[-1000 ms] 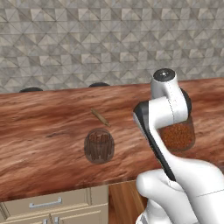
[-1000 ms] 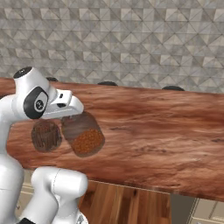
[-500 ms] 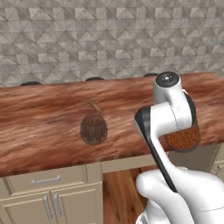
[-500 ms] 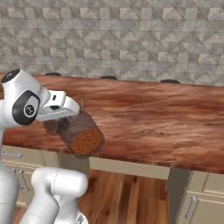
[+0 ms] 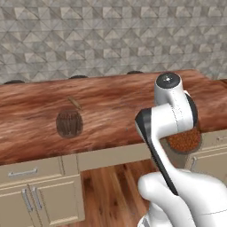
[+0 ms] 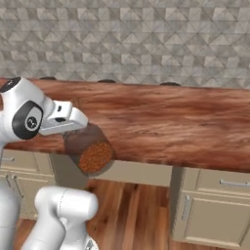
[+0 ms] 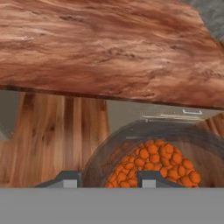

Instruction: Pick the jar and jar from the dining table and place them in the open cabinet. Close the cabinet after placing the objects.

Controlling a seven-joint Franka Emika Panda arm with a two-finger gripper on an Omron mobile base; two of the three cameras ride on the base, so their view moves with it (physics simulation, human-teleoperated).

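Pincer (image 7: 105, 177) pinching the jar of reddish-brown grains (image 7: 155, 162)

Jar hangs in its fingers off the dining table's (image 6: 171, 122) front edge, above the wood floor (image 7: 52, 135); the second jar with brown sticks (image 5: 69, 123) lies on the tabletop well to the pincer's left

The table (image 5: 106, 111) is streaked reddish-brown wood grain, its drawer fronts (image 5: 26, 170) and the cabinets (image 6: 210, 215) beige with silver handles, the wall (image 5: 111, 35) a grey triangle mosaic, the floor (image 6: 136, 210) warm orange-brown planks, one jar (image 7: 162, 164) holds orange-brown grains, the other jar (image 5: 69, 123) dark brown.
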